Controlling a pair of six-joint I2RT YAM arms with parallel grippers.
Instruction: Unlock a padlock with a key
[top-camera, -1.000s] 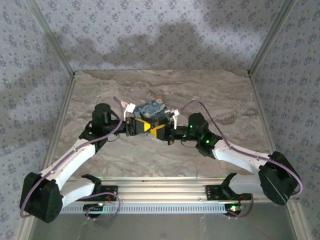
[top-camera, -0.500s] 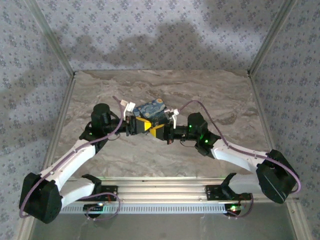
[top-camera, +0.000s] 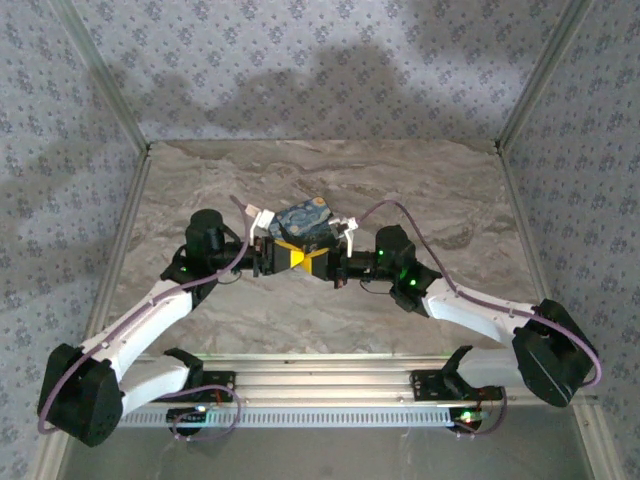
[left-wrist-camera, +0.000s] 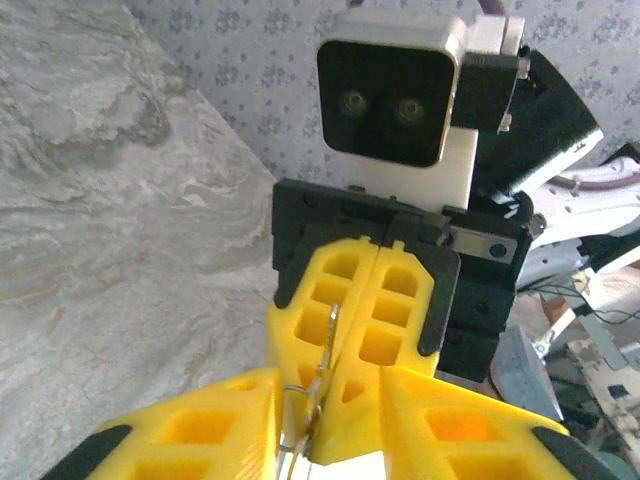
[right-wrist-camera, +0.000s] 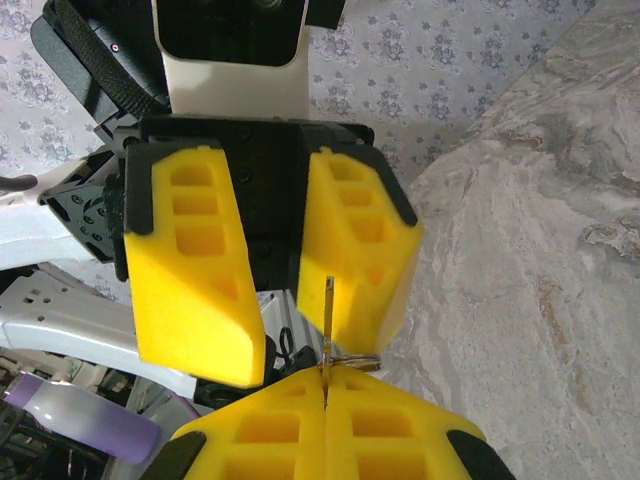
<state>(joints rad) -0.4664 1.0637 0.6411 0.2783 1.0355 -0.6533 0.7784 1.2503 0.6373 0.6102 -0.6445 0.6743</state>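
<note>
Both grippers meet tip to tip over the middle of the table. My right gripper is shut on the key, a thin metal blade that stands up out of its yellow pads with a wire ring at its base. My left gripper is open, and its pads straddle the blade, which lies close against one pad. The key shows edge-on between the right gripper's closed fingers. A blue patterned box lies just behind the grippers.
The marble table is walled by patterned cloth at the back and sides. Aluminium rails carry the arm bases at the near edge. Cables loop over both wrists.
My left gripper's jaws have narrowed around the key and it has edged closer to the right gripper. The right gripper has held its grip and place.
</note>
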